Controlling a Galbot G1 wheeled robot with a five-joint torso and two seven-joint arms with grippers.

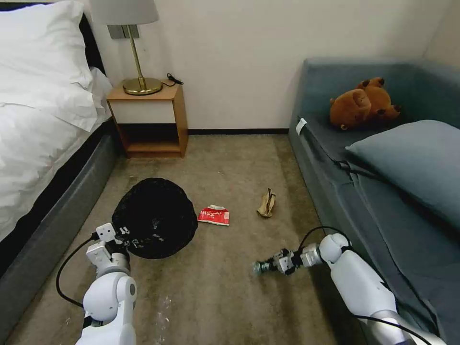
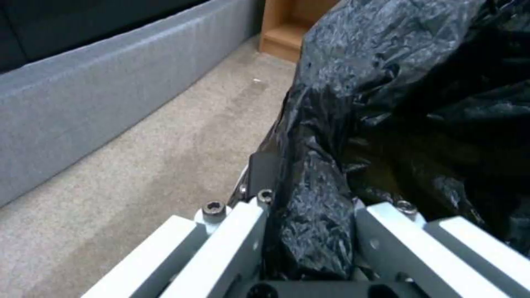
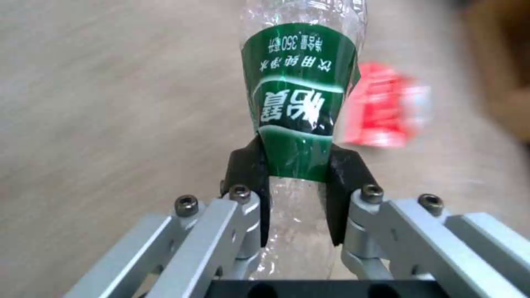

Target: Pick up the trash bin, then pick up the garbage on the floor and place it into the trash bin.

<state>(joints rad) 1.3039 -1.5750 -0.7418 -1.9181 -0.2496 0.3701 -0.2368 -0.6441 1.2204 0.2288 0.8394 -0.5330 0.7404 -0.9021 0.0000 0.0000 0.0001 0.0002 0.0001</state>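
Bottle (image 3: pixel 295 103) with green label reading "350", clamped in right tool (image 3: pixel 298 198).

Beige carpet (image 1: pixel 230 158), white bed (image 1: pixel 38 110), nightstand w/ lamp (image 1: pixel 148 120), blue sofa (image 1: pixel 383 201)

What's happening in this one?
The robot is clearing litter from a bedroom carpet. Its left gripper is shut on the bag-lined rim of the trash bin. Its right gripper holds the green-labelled bottle above the carpet. The red-and-white packet and tan scrap lie on the floor near the bin.
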